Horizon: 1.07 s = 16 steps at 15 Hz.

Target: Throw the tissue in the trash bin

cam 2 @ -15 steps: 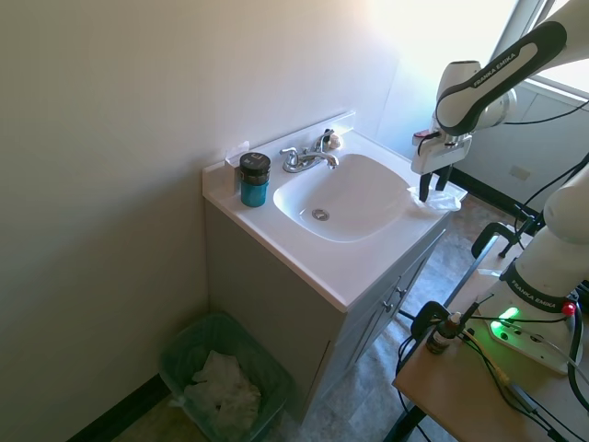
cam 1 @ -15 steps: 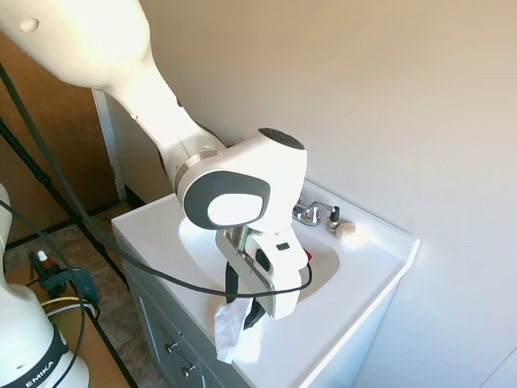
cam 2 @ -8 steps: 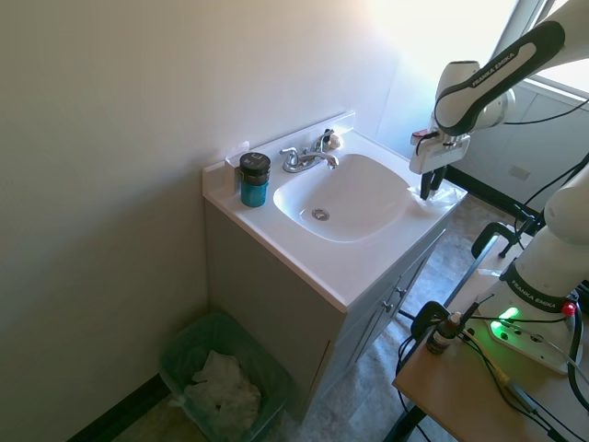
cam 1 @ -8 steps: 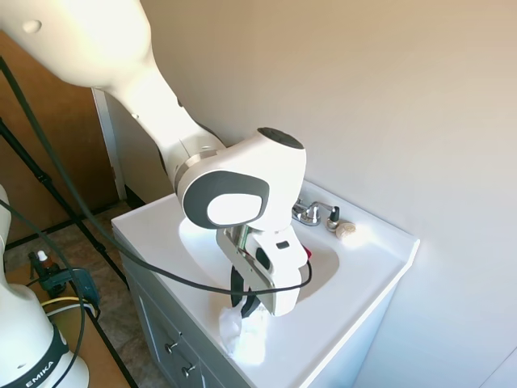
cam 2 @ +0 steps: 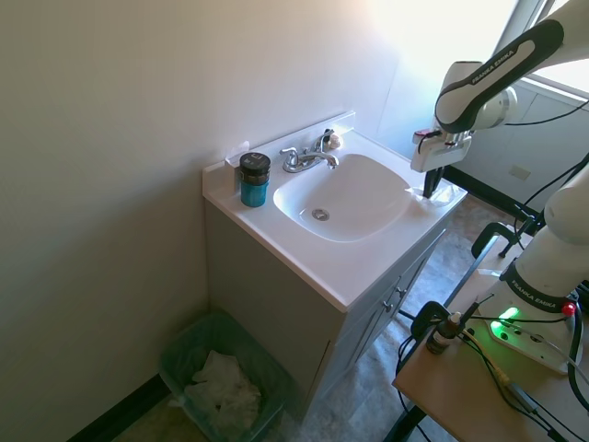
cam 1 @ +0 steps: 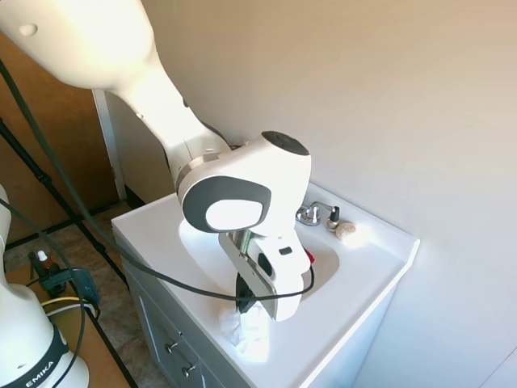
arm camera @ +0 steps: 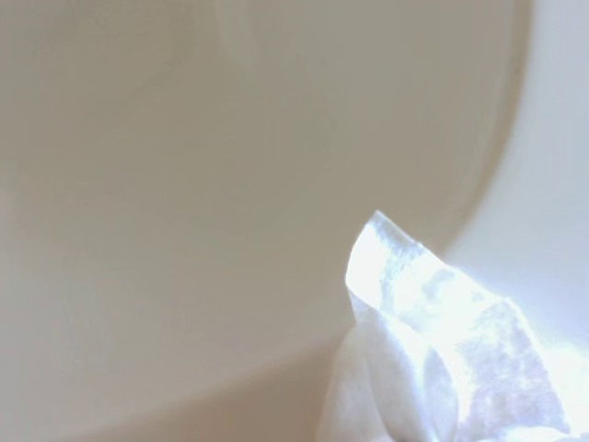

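The crumpled white tissue [cam 1: 249, 331] sits at the front corner of the white vanity top, beside the basin. It shows brightly lit in the second exterior view as the tissue [cam 2: 443, 195] and close up in the wrist view as the tissue [arm camera: 433, 350]. My gripper [cam 1: 242, 305] points down onto its top with the dark fingers drawn together and pinching the paper. From the other side the gripper [cam 2: 430, 191] stands at the counter's right end. The trash bin [cam 2: 180, 361], green-lined with white paper inside, stands on the floor left of the cabinet, far from the gripper.
The sink basin [cam 2: 345, 198] fills the middle of the vanity, with a chrome faucet [cam 2: 306, 158] behind it. A teal jar [cam 2: 254, 180] with a dark lid stands at the back left. A small beige lump [cam 1: 346, 230] lies by the faucet. Walls close in behind the vanity.
The fingers, open around the tissue a second ago, have closed on it. The tissue has bunched up under the gripper, and its hanging end has been pulled up from the counter edge.
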Available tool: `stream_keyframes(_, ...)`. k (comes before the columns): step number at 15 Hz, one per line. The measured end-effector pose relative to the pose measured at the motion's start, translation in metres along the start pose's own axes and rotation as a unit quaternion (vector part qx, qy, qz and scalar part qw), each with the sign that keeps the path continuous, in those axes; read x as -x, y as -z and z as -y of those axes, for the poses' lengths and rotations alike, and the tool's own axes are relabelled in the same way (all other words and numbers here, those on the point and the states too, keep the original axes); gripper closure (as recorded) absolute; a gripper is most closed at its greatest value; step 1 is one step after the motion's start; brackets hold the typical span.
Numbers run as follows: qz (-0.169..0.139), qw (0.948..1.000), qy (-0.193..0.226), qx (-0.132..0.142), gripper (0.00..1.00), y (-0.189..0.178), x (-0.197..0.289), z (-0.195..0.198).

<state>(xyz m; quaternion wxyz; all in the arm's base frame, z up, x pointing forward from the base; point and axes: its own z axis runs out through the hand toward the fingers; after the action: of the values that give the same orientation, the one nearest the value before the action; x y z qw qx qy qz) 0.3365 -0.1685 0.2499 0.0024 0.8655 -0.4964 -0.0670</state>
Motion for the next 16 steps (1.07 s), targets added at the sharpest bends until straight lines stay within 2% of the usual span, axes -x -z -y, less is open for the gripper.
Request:
stream_keyframes(3, -0.009, 0.9997, -0.006, -0.021, 1.0, 0.019, -0.005, -0.003)
stream_keyframes(7, -0.025, 0.9981, -0.003, -0.057, 1.0, 0.078, 0.015, 0.002)
stream_keyframes(12, -0.066, 0.993, 0.016, -0.097, 1.0, 0.157, 0.109, 0.053)
stream_keyframes(16, -0.1, 0.9869, 0.044, -0.119, 1.0, 0.203, 0.208, 0.118)
